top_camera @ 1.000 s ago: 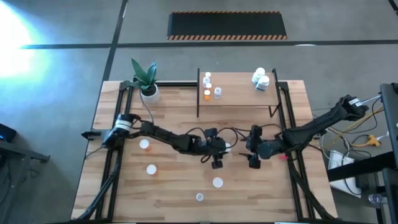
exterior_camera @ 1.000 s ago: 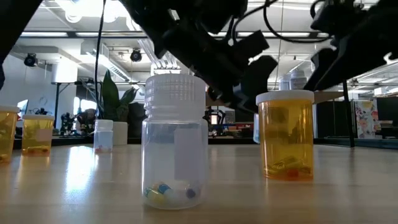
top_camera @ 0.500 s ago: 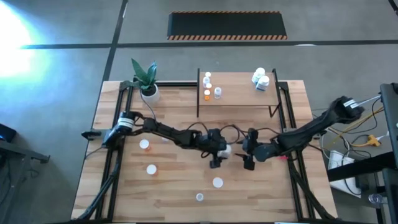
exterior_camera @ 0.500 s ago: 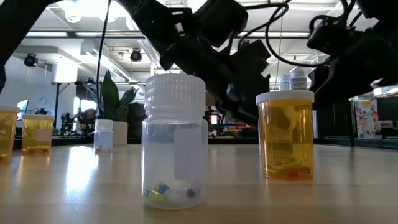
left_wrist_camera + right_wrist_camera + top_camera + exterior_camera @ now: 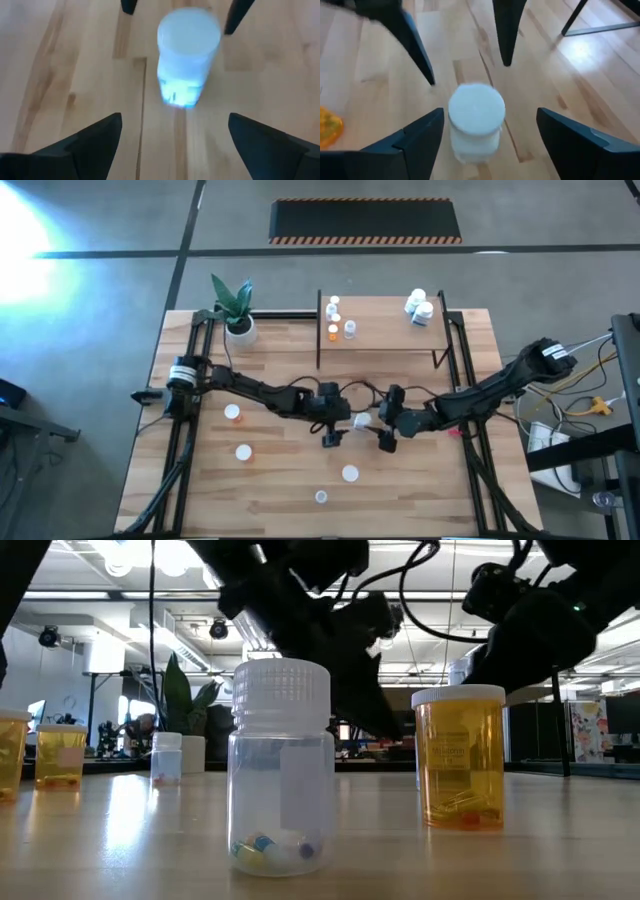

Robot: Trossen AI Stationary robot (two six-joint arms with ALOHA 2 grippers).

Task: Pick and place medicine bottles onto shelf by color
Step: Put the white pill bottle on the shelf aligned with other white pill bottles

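A white-capped bottle (image 5: 360, 421) stands upright mid-table, squarely between the two grippers. The left gripper (image 5: 331, 439) and the right gripper (image 5: 385, 443) flank it from either side, both spread open and empty. Neither looks clearly nearer; the shelf (image 5: 385, 335) lies well beyond.

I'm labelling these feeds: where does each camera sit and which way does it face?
High: overhead, straight down on tabletop, shelf, both arms.
Low: at tabletop height, level past a clear bottle and an orange bottle; dark arms above.
Left wrist: on the left arm, past the open left tool at a white-capped bottle.
Right wrist: on the right arm, past the open right tool.
Shared: both wrist views face that bottle from opposite sides.
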